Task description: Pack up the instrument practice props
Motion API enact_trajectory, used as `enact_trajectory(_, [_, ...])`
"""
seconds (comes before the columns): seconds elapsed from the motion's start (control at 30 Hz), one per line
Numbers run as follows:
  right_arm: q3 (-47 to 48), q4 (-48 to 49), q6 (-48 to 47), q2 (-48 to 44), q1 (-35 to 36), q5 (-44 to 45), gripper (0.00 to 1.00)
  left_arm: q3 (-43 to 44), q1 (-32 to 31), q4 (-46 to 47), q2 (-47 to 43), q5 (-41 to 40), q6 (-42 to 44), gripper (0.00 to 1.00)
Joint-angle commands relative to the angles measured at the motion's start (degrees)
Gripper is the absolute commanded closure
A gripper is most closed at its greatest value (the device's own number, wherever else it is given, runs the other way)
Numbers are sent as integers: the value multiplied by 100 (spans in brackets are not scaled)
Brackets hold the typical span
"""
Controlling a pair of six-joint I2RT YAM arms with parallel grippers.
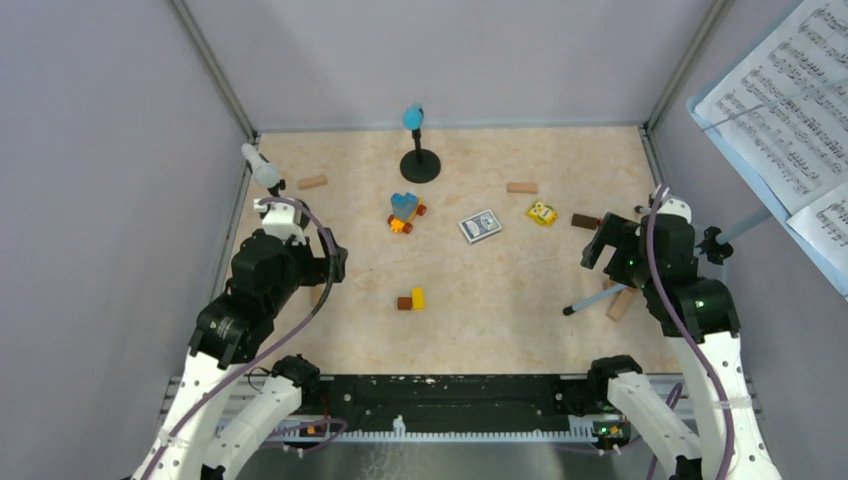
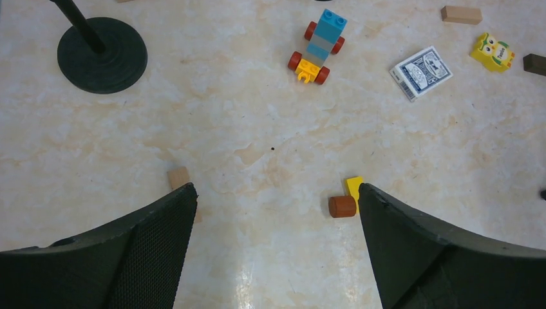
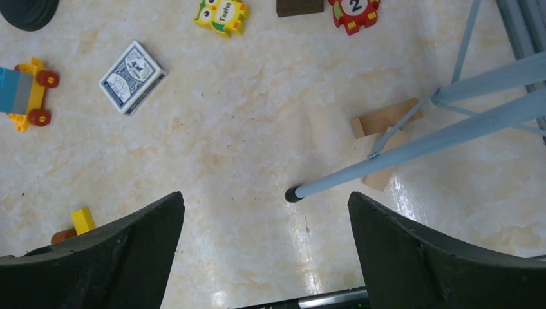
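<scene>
- A card deck (image 1: 480,225), flat and rectangular with a blue patterned back, is seen on the glossy, beige marbled table (image 1: 520,330).
- Far-left of the deck, a blue microphone (image 1: 413,117) with a rounded head is held upright on a thin stem in a black holder (image 1: 420,165) with a matte disc base.
- Well left of the deck, by the side wall, a white microphone (image 1: 262,168) is seen tilted. A second holder (image 2: 102,55), another black disc, is shown in the left wrist view.
- Right of the deck, the music rack (image 3: 489,125) is stood on slim light-blue tubular legs. One black-capped foot is planted on the table to the near-right of the deck.
- White sheet-music pages (image 1: 790,100), densely printed, are carried on the rack's top, high to the right of the deck.
- The left gripper (image 2: 277,190) is held near-left of the deck, its dark textured fingers spread wide with nothing between them.
- The right gripper (image 3: 265,196) is held right of the deck, its fingers likewise parted and empty, with the tripod foot just beyond them.
</scene>
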Motion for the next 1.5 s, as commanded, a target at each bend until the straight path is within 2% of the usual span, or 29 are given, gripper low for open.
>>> enact_trajectory(0.0, [165, -151, 292, 81, -32, 289, 3, -43, 20, 344, 3, -67, 57, 1])
enact_trajectory(0.2, [172, 189, -187, 57, -36, -298, 3, -150, 15, 490, 58, 115, 307, 1])
enact_trajectory(0.43, [128, 725, 84, -29, -32, -491, 1, -527, 17, 957, -222, 292, 434, 1])
enact_trajectory(0.77, [305, 524, 478, -35, -30, 1618, 3, -953, 17, 1208, -726, 305, 220, 1])
enact_trajectory(0.97, [162, 787, 685, -167, -31, 2957, 4, -1027, 18, 1271, -822, 345, 250, 1])
enact_trajectory(1.13, [-345, 2034, 517, -567, -30, 4120, 4, -1026, 20, 1316, -671, 466, 299, 1])
enact_trajectory(1.37, [-1427, 5020, -1512, -946, -32, 5811, 6, -1051, 15, 1384, -660, 716, 420, 1])
enact_trajectory(1.47, [-1802, 6166, -2259, -925, -38, 6143, 6, -1060, 18, 1408, -702, 746, 453, 1])
